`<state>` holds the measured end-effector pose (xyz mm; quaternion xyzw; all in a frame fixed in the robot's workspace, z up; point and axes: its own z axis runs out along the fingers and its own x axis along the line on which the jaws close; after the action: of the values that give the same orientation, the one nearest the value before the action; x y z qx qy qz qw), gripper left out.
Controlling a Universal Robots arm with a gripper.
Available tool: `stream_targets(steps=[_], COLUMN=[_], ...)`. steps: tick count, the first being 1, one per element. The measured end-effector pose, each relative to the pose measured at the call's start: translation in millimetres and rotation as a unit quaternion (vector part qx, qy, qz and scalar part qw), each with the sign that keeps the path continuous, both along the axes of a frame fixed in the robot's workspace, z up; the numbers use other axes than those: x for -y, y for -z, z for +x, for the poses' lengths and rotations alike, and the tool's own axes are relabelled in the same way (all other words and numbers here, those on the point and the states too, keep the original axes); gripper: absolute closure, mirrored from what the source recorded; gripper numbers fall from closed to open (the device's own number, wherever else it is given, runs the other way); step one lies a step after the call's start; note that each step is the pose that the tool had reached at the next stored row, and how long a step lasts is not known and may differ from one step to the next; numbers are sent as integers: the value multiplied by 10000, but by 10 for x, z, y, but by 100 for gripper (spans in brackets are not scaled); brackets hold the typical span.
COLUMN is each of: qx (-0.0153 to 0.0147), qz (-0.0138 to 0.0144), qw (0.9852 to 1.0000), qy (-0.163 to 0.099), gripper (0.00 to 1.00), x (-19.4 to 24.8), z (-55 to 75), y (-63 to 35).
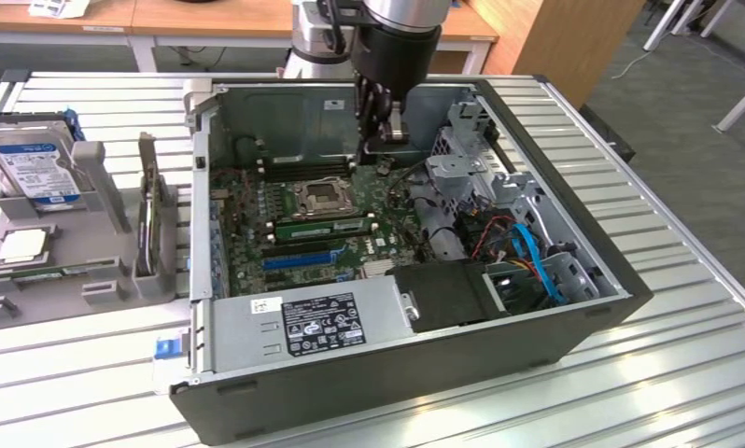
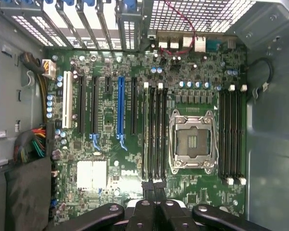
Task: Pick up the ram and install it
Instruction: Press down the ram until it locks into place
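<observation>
The ram (image 1: 325, 225) stands on its edge in the board (image 1: 242, 229), just beside the socket (image 1: 319, 196), and the gripper (image 1: 383, 147) hangs above with its fingers pressed together and holding nothing, maybe to push like one blunt tip.

Exterior view overlooks the open case (image 1: 472, 373) from above; wrist view faces its motherboard (image 2: 120, 159) closely.

Bkgd: wood desks (image 1: 223, 17), grey carpet (image 1: 690, 112); slatted metal tbl (image 1: 671, 373).
</observation>
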<state>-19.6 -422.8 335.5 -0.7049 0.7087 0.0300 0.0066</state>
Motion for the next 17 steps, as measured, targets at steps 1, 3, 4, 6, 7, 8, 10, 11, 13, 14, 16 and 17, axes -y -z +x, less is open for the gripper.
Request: stream_targets(steps=[1,3,4,6,7,8,10,11,13,14,16,17], qx=[0,0,0,0,0,0,0,0,0,0,0,0], qz=[0,0,0,0,0,0,0,0,0,0,0,1], qw=[10000,10000,10000,10000,10000,10000,10000,10000,10000,10000,10000,10000], qy=[0,0,0,-1,-1,-1,-1,-1,-1,-1,-1,-1], gripper=[90,90,90,90,90,90,90,90,90,90,90,90], x=[0,0,0,0,0,0,0,0,0,0,0,0], z=[15,39,50,73,83,94,113,121,138,147,166,175], y=[0,0,0,0,0,0,0,0,0,0,1,1])
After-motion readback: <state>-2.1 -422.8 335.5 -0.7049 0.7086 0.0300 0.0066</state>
